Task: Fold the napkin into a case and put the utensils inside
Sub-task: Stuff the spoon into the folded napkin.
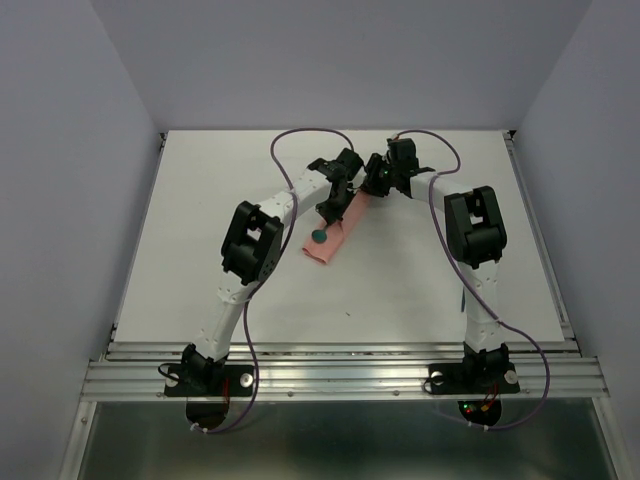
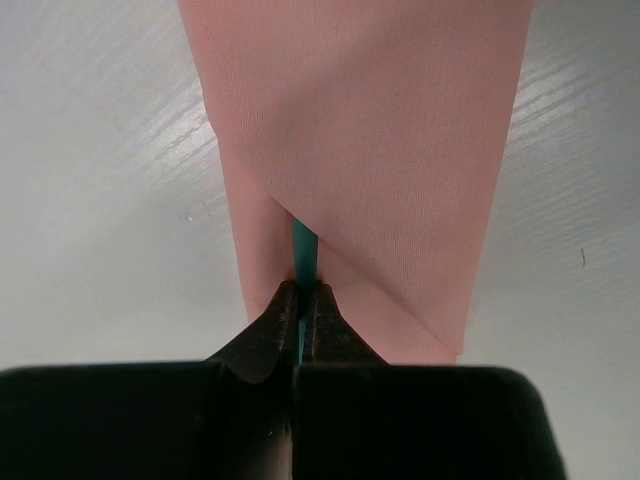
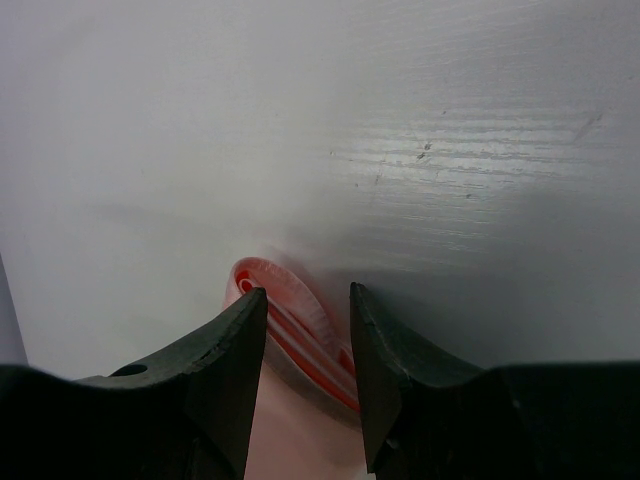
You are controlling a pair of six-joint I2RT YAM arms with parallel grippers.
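The left gripper (image 2: 300, 300) pinches a teal utensil (image 2: 302, 245) at the mouth of the pink case (image 2: 380, 150) near the table's (image 1: 450, 300) middle, right gripper (image 3: 305, 292) half-open astride the far end, and the push should go straight and low without bunching the case.

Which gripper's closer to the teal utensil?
Left. The left gripper is shut on the utensil where it enters the case; the right gripper is off it, jaws open around the case end.
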